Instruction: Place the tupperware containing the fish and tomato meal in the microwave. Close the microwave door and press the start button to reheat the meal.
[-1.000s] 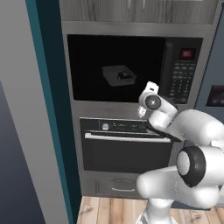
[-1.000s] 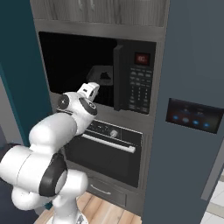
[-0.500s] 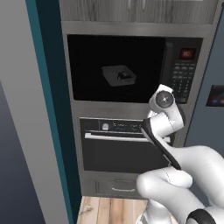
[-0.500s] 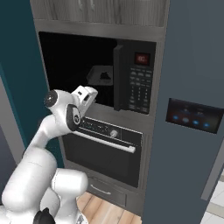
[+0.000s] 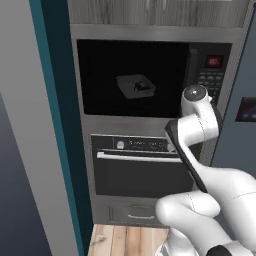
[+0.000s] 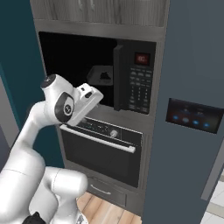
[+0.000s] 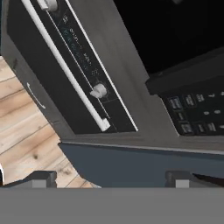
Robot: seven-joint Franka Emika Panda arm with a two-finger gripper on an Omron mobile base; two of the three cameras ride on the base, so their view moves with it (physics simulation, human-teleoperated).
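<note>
The microwave point(image 5: 150, 75) stands shut, its dark cavity seen through the door's window. The tupperware point(image 5: 136, 86), a pale squarish box, sits on the cavity floor, and it also shows as the tupperware point(image 6: 101, 75) behind my hand. The fish and tomato meal inside is too dark to make out. The microwave door point(image 6: 121, 76) is closed, its upright handle beside the keypad point(image 6: 140, 89). My gripper point(image 6: 96, 94) hovers just in front of and below the cavity, apart from the box. It is open and holds nothing, with its tips spread wide in the hand view, gripper point(image 7: 110, 178).
A black oven point(image 5: 140, 165) with a silver bar handle point(image 7: 65, 70) and knobs sits under the microwave. A blue-grey fridge front with a lit touch panel point(image 6: 192, 116) stands to the right. A teal panel point(image 5: 55, 125) flanks the left. Wooden floor point(image 7: 26, 131) lies below.
My arm has folded differently, its upper links swinging down and outward, while the hand stays about where it was before the cavity. The jaws stayed open. The tupperware has not moved.
</note>
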